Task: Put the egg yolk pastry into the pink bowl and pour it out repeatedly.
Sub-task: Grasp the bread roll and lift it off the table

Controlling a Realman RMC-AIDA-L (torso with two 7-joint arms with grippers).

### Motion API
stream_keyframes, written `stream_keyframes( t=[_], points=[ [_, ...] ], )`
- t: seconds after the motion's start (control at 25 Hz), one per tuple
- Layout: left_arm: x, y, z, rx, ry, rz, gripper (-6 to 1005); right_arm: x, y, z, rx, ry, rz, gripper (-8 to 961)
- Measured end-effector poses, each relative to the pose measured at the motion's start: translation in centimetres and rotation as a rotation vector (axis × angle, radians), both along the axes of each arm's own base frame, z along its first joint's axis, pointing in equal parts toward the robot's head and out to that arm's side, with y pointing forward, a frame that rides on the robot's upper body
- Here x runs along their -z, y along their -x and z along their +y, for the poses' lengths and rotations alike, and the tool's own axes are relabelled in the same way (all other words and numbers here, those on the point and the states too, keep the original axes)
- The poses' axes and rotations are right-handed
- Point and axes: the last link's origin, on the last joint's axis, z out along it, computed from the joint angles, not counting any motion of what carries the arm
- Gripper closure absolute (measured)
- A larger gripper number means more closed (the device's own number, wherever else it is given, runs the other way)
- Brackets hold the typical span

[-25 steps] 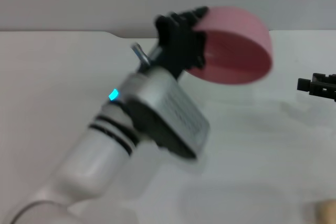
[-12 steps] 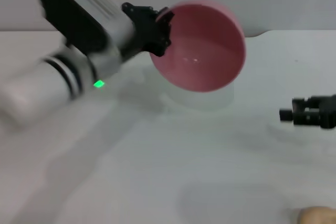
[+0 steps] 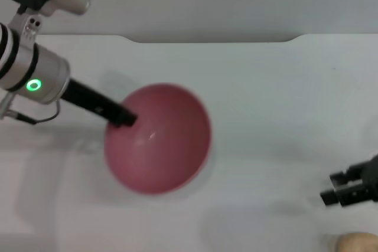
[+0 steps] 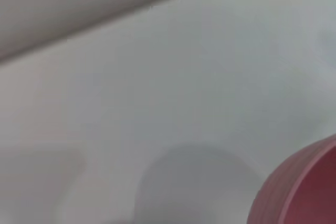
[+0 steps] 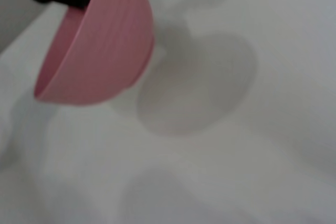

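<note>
Lettering: none legible | my left gripper clamped on the pink bowl's rim, bowl glossy, lifted above the white table, opening facing up | egg yolk pastry pale tan, on table near my right gripper, jaws slightly apart.

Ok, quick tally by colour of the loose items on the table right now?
Pink: 1, the pink bowl, held off the table by the left hand.
Tan-yellow: 1, the egg yolk pastry, near the right hand.
Total: 2.
</note>
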Motion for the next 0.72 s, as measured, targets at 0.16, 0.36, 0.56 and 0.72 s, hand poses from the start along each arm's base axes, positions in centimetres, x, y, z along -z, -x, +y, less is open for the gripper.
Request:
stream_keyframes(
  t=[0.16, 0.36, 0.56, 0.72],
  points=[
    [0.4, 0.0, -1.0, -0.036, 0.063, 0.084, 999, 0.3, -0.4, -1.3, 0.035, 0.117, -0.055, 325],
    [0.9, 0.1, -1.3, -0.050, 0.084, 0.138, 999, 0.1, -0.9, -2.8, 0.085, 0.223, -0.106, 325],
    [0.9, -0.3, -1.2, -0.030, 0.075, 0.144, 1000, -0.5, -1.1, -2.7, 0.107, 0.201, -0.133, 326],
    [1.1, -0.5, -1.2, -0.019, 0.077, 0.148, 1000, -1.1, -0.8, -2.2, 0.089, 0.152, -0.142, 326]
  ],
)
